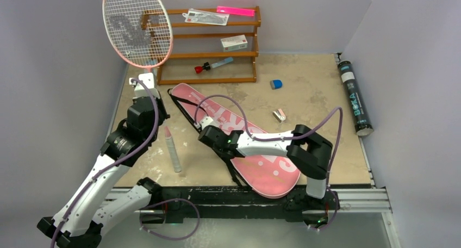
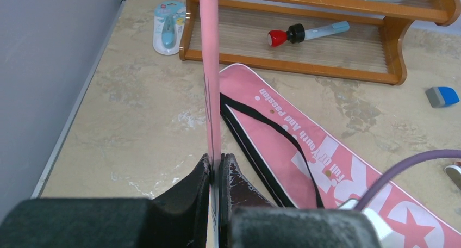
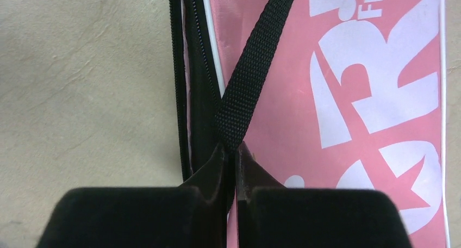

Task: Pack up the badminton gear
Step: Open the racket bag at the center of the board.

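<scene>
My left gripper (image 1: 142, 86) (image 2: 220, 160) is shut on the thin pink shaft (image 2: 209, 68) of a pink-framed racket. It holds the racket upright, with the strung head (image 1: 136, 25) high at the back left. The long pink bag (image 1: 239, 144) (image 2: 304, 150) (image 3: 369, 95) lies flat across the middle of the table, its zip edge facing left. My right gripper (image 1: 204, 129) (image 3: 234, 150) is low over the bag's left edge and shut on the bag's black strap (image 3: 250, 79). The black BOKA tube (image 1: 354, 98) lies along the right wall.
A brown wooden rack (image 1: 212, 41) (image 2: 326, 68) stands at the back, holding a small white box (image 1: 234, 42) and a red-capped item (image 1: 209, 67). The racket's white handle with a pink tip (image 1: 173, 150) hangs left of the bag. A blue block (image 1: 276, 84) and a small white piece (image 1: 279, 115) lie beyond it.
</scene>
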Controlling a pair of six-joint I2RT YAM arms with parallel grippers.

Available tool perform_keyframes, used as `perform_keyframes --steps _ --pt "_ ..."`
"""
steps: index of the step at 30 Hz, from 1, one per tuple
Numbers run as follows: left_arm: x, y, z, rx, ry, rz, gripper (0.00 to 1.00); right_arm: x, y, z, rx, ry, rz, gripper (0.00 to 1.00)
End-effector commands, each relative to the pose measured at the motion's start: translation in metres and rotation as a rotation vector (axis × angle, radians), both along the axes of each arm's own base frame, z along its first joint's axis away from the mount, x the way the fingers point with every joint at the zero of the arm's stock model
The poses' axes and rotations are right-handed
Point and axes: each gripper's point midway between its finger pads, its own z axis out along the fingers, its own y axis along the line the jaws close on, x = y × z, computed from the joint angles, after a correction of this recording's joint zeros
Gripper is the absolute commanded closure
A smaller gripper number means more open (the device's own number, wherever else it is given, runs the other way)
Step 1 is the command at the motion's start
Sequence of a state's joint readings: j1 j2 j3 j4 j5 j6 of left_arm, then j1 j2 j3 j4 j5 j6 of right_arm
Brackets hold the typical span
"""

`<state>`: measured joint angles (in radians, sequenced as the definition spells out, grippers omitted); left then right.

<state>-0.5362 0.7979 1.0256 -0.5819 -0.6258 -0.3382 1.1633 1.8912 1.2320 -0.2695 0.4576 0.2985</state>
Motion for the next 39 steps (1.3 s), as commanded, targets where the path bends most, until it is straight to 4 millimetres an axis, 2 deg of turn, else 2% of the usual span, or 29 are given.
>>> perform_keyframes --steps 1,4,9,13,17,19,21,23,27,30,33,35,39 --pt "0.005 0.005 0.015 0.009 -0.07 0.02 1.0 0.005 0.006 0.046 0.192 -0.023 -0.009 1.0" --pt "0.006 0.004 0.017 0.019 -0.076 0.009 1.0 0.007 0.003 0.075 0.283 -0.014 0.0 1.0" --pt "0.01 -0.017 0.024 0.059 -0.097 -0.139 1.0 0.014 -0.013 0.128 0.378 0.019 0.083 1.0" --pt "0.012 -0.029 0.032 0.104 -0.171 -0.233 1.0 0.021 -0.032 0.156 0.431 0.07 0.159 1.0" --pt "0.002 -0.057 0.041 0.227 -0.345 -0.471 1.0 0.028 -0.049 0.17 0.51 0.15 0.2 1.0" --pt "-0.016 -0.089 0.036 0.372 -0.415 -0.733 1.0 0.031 -0.055 0.183 0.583 0.19 0.225 1.0" --pt "-0.023 -0.099 0.03 0.485 -0.43 -0.847 1.0 0.035 -0.06 0.199 0.636 0.205 0.236 1.0" --pt "-0.022 -0.099 0.034 0.505 -0.431 -0.851 1.0 0.037 -0.065 0.216 0.68 0.22 0.242 1.0" --pt "-0.032 -0.104 0.047 0.567 -0.506 -0.907 1.0 0.048 -0.078 0.241 0.733 0.247 0.233 1.0" --pt "-0.039 -0.111 0.058 0.624 -0.63 -0.945 1.0 0.049 -0.083 0.254 0.78 0.275 0.267 1.0" --pt "-0.037 -0.113 0.057 0.76 -0.692 -0.955 1.0 0.048 -0.085 0.259 0.818 0.298 0.288 1.0" --pt "-0.027 -0.104 0.05 0.888 -0.666 -0.916 1.0 0.049 -0.088 0.26 0.834 0.307 0.29 1.0" --pt "0.001 -0.073 0.043 1.068 -0.628 -0.696 1.0 0.052 -0.094 0.262 0.838 0.31 0.271 1.0"
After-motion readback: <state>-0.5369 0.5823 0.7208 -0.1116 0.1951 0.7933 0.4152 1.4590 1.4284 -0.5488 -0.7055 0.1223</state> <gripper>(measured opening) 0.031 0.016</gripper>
